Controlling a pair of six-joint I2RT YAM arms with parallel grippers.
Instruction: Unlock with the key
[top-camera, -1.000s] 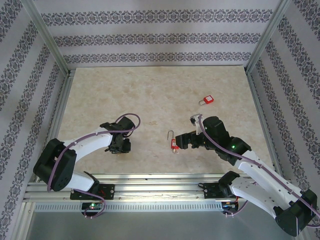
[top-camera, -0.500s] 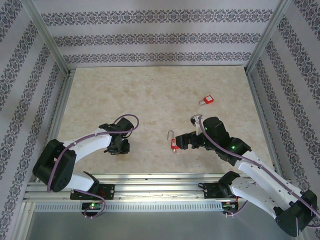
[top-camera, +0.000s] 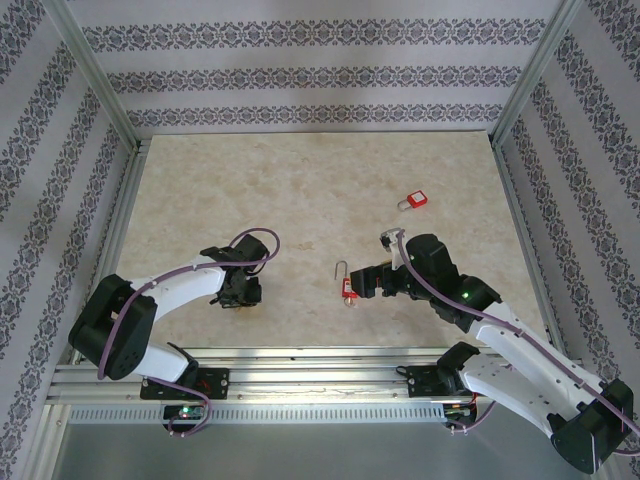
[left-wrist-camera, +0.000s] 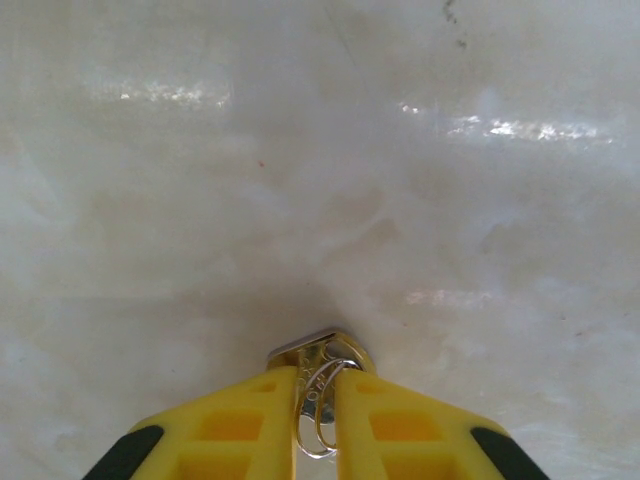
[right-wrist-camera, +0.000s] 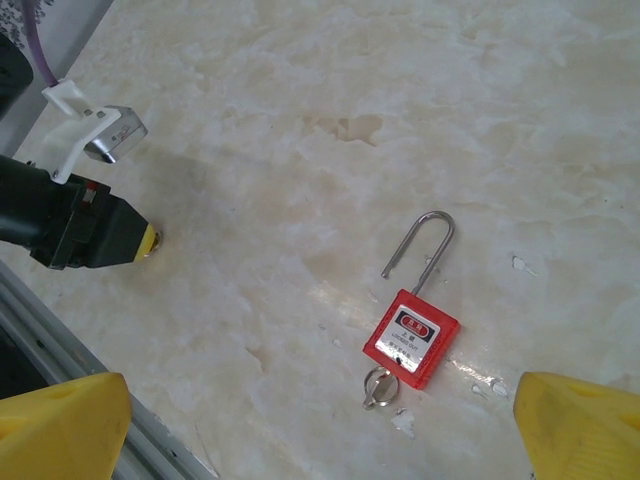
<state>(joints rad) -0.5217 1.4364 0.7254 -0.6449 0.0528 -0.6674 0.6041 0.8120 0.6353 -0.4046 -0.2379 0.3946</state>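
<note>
Looking down the left wrist view, you see the left gripper (left-wrist-camera: 317, 392) low over the table (left-wrist-camera: 320, 150), its yellow fingers (left-wrist-camera: 240, 425) closing on a silver key (left-wrist-camera: 315, 352), the key's ring between them. Over on the right, your right gripper (right-wrist-camera: 320, 440) is spread wide, and the red padlock (right-wrist-camera: 411, 338) lies flat on the table just ahead of it, shackle (right-wrist-camera: 425, 245) with one leg free of the body and another key (right-wrist-camera: 378, 386) sticking out of its base. A second red padlock (top-camera: 412, 201) sits well apart, toward the far right of the table.
</note>
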